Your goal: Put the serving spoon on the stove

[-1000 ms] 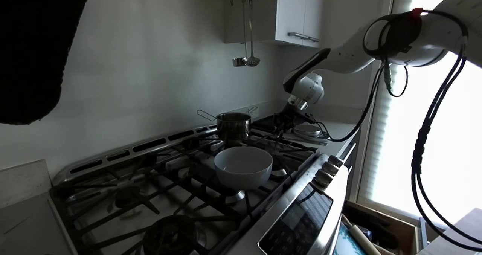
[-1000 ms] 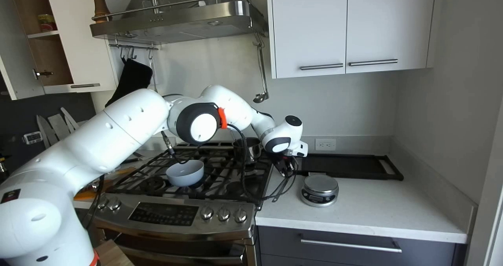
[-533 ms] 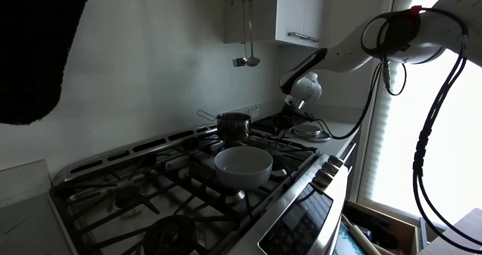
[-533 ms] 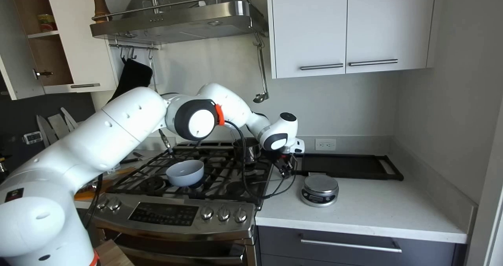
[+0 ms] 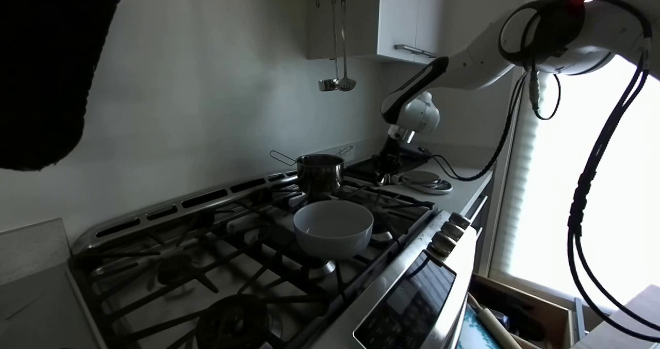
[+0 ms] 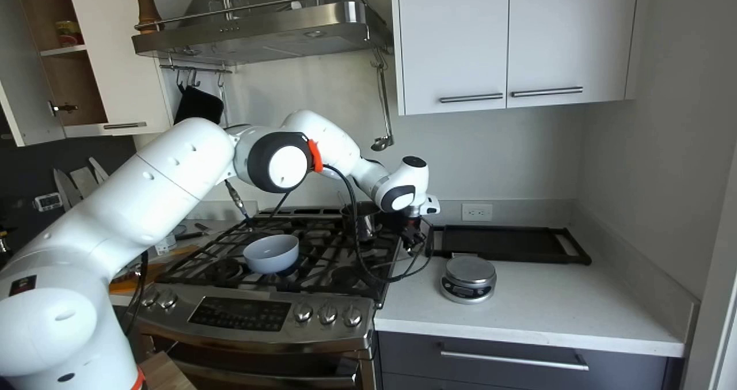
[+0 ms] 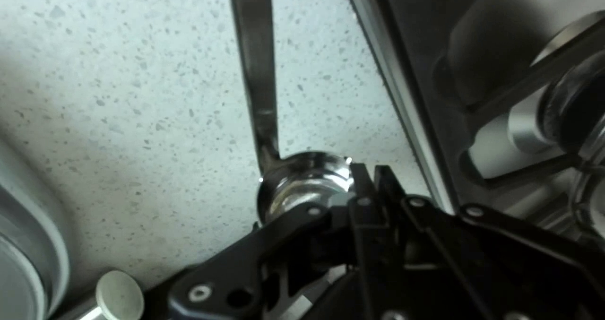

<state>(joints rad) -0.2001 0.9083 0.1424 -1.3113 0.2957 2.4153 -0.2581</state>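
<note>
The serving spoon (image 7: 261, 88) is a shiny steel ladle with a round bowl and a long flat handle; in the wrist view the handle runs to the top edge over the speckled counter. My gripper (image 7: 370, 171) is closed to a narrow gap at the right rim of the spoon's bowl and appears to pinch that rim; the bowl's lower part is hidden behind the fingers. The gripper shows in both exterior views, low over the counter at the stove's side (image 5: 382, 180) (image 6: 411, 249). The stove (image 6: 173, 312) has black grates; its edge shows in the wrist view (image 7: 416, 98).
A white bowl (image 5: 332, 246) and a steel pot (image 5: 319, 176) stand on the grates. A round scale (image 6: 469, 277) and a black tray (image 6: 501, 246) are on the counter by the gripper. Ladles (image 5: 345, 84) hang above. My cables loop over the stove's front corner.
My gripper has moved a little up and toward the stove. The spoon's handle, earlier seen lying beside the scale, has left that spot.
</note>
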